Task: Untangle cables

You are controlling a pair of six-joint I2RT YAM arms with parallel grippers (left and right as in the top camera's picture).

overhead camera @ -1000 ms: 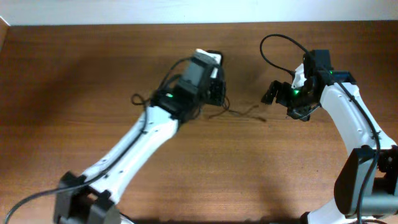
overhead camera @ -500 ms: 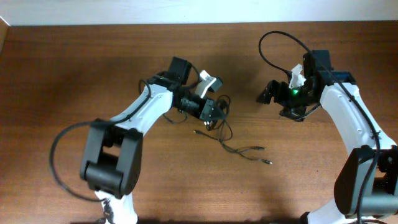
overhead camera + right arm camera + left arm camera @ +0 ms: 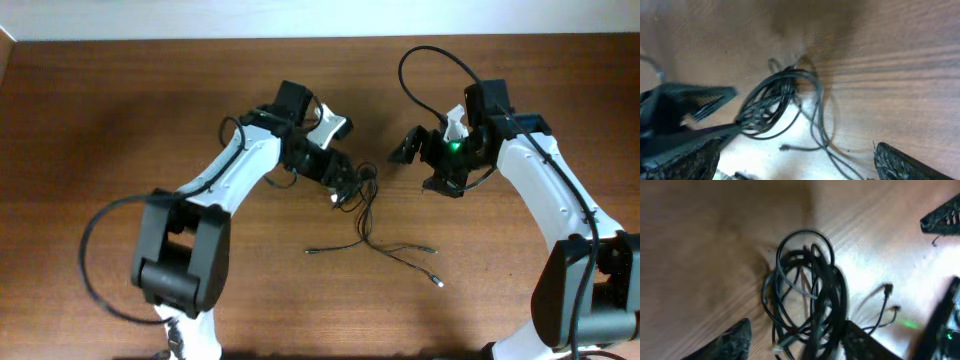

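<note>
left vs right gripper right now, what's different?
The left gripper straddles the coil of cables; the right gripper stands apart, beside it. One of the left's fingers seems to touch the coil; the right gripper touches no cable. Both are open, neither clamped on anything.

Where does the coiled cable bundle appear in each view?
Overhead: cable bundle at centre, beside the left tool.
Left wrist: mid-frame, lower end between the tool's fingers.
Right wrist: left of centre, at the tool's tip.
Shared landmark: the left tool, right by the bundle.

Thin black cables (image 3: 832, 297) bunched in tangled coil; plug ends splayed, possibly three.
</note>
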